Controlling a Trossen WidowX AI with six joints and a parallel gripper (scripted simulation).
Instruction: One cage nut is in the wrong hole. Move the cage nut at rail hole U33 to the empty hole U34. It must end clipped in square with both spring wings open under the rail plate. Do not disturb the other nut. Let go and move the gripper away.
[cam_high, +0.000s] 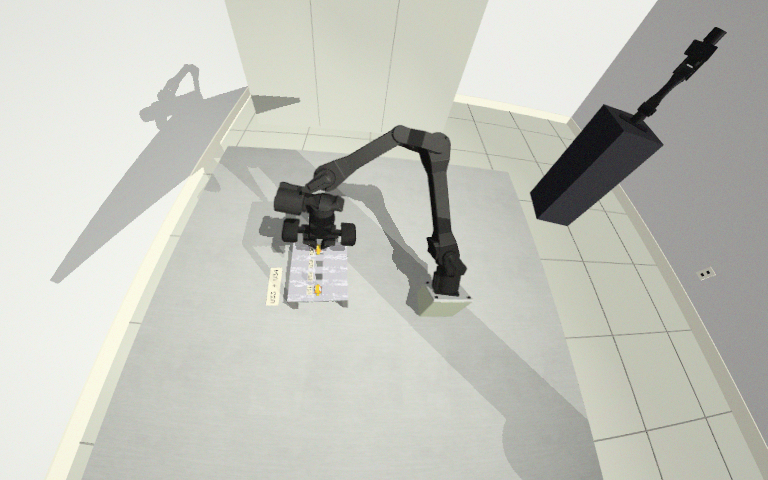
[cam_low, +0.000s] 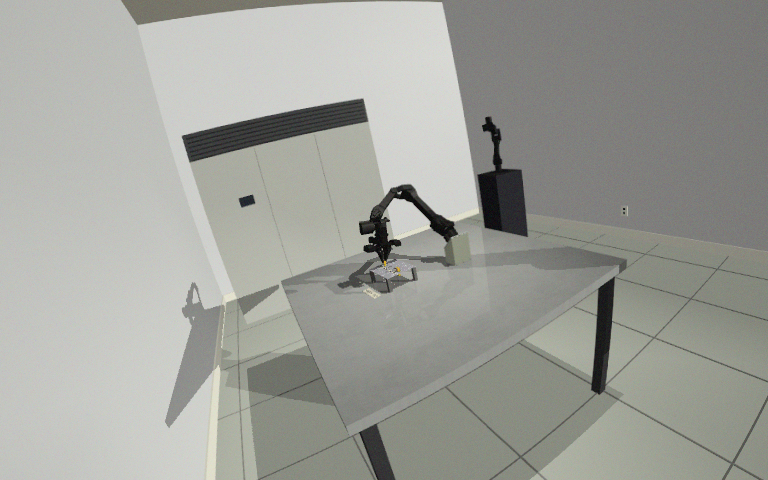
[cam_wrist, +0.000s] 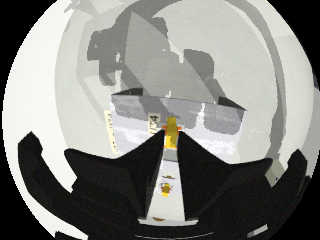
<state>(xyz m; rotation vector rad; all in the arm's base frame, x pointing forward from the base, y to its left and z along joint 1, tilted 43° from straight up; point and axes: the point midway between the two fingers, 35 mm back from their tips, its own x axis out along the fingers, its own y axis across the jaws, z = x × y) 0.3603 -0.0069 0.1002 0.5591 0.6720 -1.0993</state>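
My gripper (cam_high: 318, 247) (cam_low: 384, 262) (cam_wrist: 171, 135) points down at the far end of the rail plate (cam_high: 335, 283) (cam_wrist: 220, 139) and is shut on a yellow-orange cage nut (cam_high: 318, 250) (cam_wrist: 171, 137). In the wrist view this nut is beside the U34 label (cam_wrist: 154, 121). Whether it sits in the hole or just above it, and how its spring wings stand, cannot be seen. The other nut (cam_high: 317, 290) (cam_low: 398, 270) (cam_wrist: 166, 189) sits near the plate's opposite end. Two dark empty holes show between the nuts in the top view.
The plate stands on short dark legs on the grey table (cam_high: 271, 384) (cam_low: 453, 316). A cream card (cam_high: 273, 286) (cam_low: 371, 292) lies beside it. My arm's pale base block (cam_high: 443, 307) (cam_low: 458, 250) stands to the right of the plate. A second arm stands on a dark pedestal (cam_high: 594, 164) (cam_low: 504, 203) beyond the table.
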